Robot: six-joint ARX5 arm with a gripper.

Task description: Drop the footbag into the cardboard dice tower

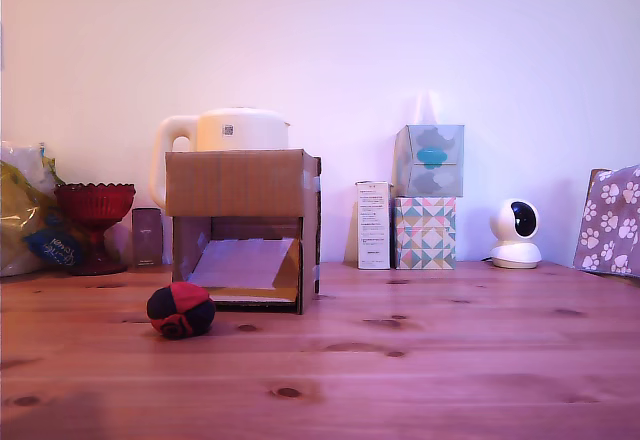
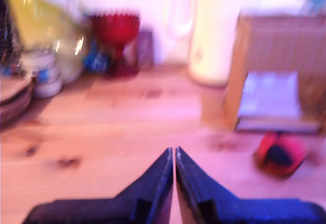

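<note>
Gripper: the gripper (image 2: 174, 155) shows in the wrist view only; its two dark fingers (image 2: 153, 183) are drawn together, tips almost meeting with a thin slit between them. It grips nothing and touches nothing; it hangs above bare wood.
Footbag: the footbag (image 1: 181, 310), red and dark panels, lies on the wooden table (image 1: 450, 360), just in front of the tower's lower corner on the exterior view's left, apart from the gripper.
Cardboard dice tower: the cardboard dice tower (image 1: 240, 185) stands upright behind the footbag, with a plain upper panel and a lower opening showing a slanted pale ramp (image 1: 240, 263).
Behind the tower: a white electric kettle (image 1: 225, 130), its lower body hidden by the cardboard.
Exterior view's left: a red glass goblet (image 1: 95, 210), a small dark box beside it, and a yellow plastic bag (image 1: 20, 210) cut off by the edge.
Exterior view's right: a white carton (image 1: 373, 224), two stacked tissue boxes (image 1: 427, 195), a white dome camera (image 1: 516, 233), and a paw-print cloth (image 1: 610, 220) cut by the edge.
Hard to make out: the wrist view is blurred throughout; the items near its edge by the bag cannot be identified. The arm itself is not seen from the exterior view.
</note>
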